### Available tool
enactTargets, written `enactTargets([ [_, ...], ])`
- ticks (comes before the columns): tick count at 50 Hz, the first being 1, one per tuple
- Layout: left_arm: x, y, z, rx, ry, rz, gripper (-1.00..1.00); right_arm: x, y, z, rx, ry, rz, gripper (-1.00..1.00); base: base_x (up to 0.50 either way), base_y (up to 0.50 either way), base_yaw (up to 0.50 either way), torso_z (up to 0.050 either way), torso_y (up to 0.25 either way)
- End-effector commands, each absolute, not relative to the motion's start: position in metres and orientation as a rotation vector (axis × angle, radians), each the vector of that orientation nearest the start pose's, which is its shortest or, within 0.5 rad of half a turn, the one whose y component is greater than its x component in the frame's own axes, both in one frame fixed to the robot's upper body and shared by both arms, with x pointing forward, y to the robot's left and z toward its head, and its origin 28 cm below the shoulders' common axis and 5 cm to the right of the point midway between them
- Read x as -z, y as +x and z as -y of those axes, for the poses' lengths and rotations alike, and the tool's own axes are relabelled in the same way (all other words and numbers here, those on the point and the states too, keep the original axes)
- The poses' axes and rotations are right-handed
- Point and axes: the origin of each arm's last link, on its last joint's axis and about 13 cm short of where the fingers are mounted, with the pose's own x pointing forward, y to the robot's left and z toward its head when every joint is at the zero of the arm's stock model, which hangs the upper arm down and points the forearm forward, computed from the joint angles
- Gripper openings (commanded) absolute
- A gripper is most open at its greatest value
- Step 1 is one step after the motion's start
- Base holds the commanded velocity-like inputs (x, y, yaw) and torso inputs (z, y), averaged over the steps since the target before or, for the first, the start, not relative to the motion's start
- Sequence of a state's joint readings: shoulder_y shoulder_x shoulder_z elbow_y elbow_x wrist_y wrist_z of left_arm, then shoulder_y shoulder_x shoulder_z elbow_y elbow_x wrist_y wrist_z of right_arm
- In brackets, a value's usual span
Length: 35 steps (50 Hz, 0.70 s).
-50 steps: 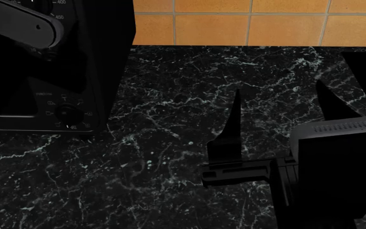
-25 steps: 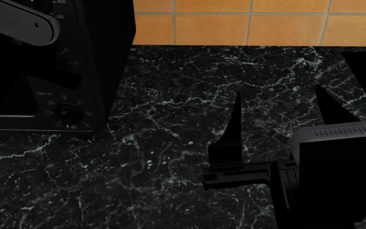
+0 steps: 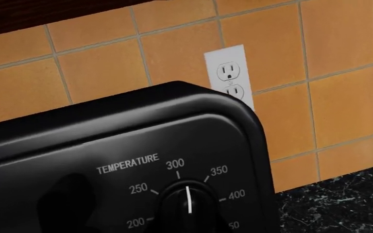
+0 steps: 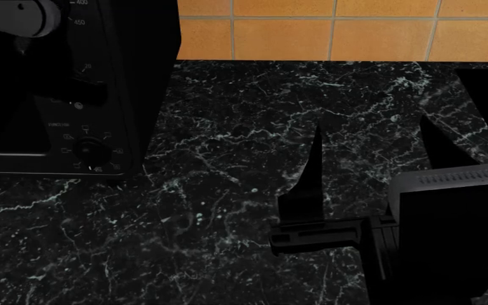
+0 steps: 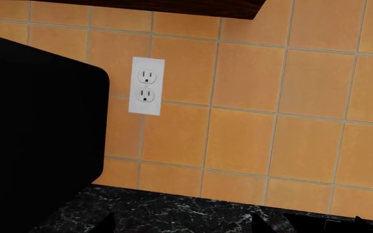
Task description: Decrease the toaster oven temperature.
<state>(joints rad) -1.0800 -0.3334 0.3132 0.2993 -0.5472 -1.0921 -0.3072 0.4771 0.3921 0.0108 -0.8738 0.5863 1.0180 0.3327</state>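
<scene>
The black toaster oven (image 4: 100,82) stands at the left on the counter. In the left wrist view its panel (image 3: 109,160) reads TEMPERATURE, and the temperature knob (image 3: 188,206) has its white pointer just right of 300. My left arm (image 4: 15,13) is at the head view's top left corner. Its fingers do not stand out against the black panel in either view. My right gripper (image 4: 375,152) is open and empty, low over the counter to the right of the oven. Its two finger tips show in the right wrist view (image 5: 180,225).
The black marble counter (image 4: 227,190) runs back to an orange tiled wall (image 4: 337,38). A white wall outlet (image 5: 146,86) sits behind the oven's right side. A lower function knob (image 4: 87,149) is on the oven panel.
My left arm has drawn up and to the left, but only a little, and still covers much of the middle of the oven's panel. The right arm has barely moved.
</scene>
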Motion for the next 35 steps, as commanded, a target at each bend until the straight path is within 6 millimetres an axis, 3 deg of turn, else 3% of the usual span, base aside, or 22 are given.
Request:
enactTargets([
  [1, -0.2791, 0.314, -0.2058, 0.107, 0.106, 0.091, -1.0, -0.2142, 0.2123, 0.1217, -0.077, -0.096, 0.262, 1.0, 0.02, 0.0, 0.0, 0.0, 0.0],
  [35, -0.2748, 0.3171, -0.2059, -0.034, -0.023, 0.107, -1.0, -0.2108, 0.2143, 0.1203, -0.091, -0.089, 0.255, 1.0, 0.01, 0.0, 0.0, 0.0, 0.0],
])
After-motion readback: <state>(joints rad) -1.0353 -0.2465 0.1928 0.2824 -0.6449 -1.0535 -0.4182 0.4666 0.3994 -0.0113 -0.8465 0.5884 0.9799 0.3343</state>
